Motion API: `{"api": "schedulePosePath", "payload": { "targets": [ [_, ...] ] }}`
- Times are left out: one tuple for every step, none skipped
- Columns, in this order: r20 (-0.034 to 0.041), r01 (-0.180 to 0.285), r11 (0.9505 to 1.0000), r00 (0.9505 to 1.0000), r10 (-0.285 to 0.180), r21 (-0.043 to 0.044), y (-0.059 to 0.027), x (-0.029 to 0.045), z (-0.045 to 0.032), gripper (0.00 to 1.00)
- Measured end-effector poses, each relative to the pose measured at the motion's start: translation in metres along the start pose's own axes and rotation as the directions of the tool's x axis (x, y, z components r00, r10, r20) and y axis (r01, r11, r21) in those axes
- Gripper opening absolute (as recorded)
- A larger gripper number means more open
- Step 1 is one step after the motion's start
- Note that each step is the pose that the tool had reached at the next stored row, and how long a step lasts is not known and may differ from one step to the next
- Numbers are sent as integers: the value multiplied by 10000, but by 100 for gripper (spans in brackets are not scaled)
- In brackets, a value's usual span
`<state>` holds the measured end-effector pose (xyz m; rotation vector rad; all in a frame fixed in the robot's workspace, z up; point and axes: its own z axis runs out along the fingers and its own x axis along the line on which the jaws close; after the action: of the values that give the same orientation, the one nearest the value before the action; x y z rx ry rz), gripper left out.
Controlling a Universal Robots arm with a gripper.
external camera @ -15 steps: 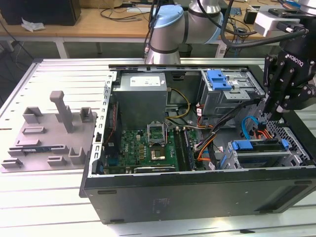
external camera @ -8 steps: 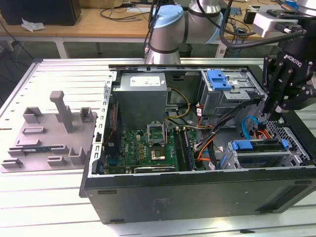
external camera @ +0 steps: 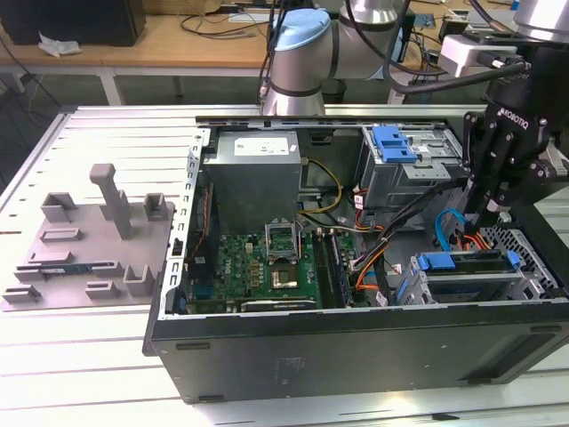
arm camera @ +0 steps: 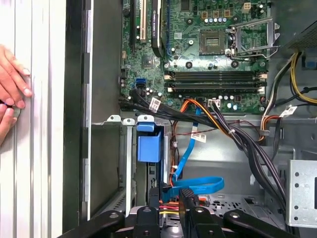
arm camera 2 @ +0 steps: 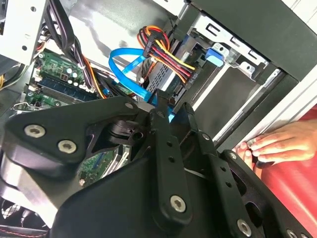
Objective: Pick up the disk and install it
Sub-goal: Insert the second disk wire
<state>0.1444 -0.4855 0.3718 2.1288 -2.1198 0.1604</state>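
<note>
Hanging over the far corner of the open computer case [external camera: 356, 356], on the exterior view's right, is the black gripper [external camera: 492, 216]. Its two thin metal fingers [arm camera: 153, 198] stand a little apart and hold nothing.

The disk [external camera: 471, 283] sits just below them. It stands on edge in a metal slot by the case wall. It is a flat silver box with a blue plastic frame, and a blue tab [arm camera: 148, 146] sticks out at one end.

A flat, shiny blue cable [external camera: 449, 227] loops right under the fingers. A bunch of red, yellow and orange wires [arm camera 2: 166, 54] goes to the disk's end, and these lie between the gripper and the disk. Fat black wires [arm camera: 257, 153] run close by.

The green board [external camera: 267, 267] fills the middle of the case, bumpy with small parts. Behind it is a grey metal box [external camera: 253, 173]. Another blue plastic piece [external camera: 396, 142] rests on a metal cage at the back of the case.

The case lies on a pale metal table [external camera: 107, 133] with long grooves. On the exterior view's left, well apart from the case, stands a grey plastic block [external camera: 89, 240] with posts sticking up.

A person's hand [arm camera: 12, 84] rests on the table, just outside the case wall near the disk.
</note>
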Motion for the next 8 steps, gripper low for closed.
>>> {"api": "schedulePosePath", "payload": {
  "targets": [
    [-1,1,10000,10000,-1,0,1,-1,4,30],
    [-2,1,10000,10000,-1,0,1,-1,7,30],
    [-2,1,10000,10000,-1,0,1,-1,9,30],
    [-1,0,10000,10000,0,0,2,-2,12,30],
    [-1,0,10000,10000,0,0,2,-3,18,30],
    [0,0,10000,10000,0,0,1,-4,24,30],
    [-1,0,10000,10000,0,0,1,-5,29,30],
    [-1,0,10000,10000,0,0,1,-6,33,30]
  ]
}}
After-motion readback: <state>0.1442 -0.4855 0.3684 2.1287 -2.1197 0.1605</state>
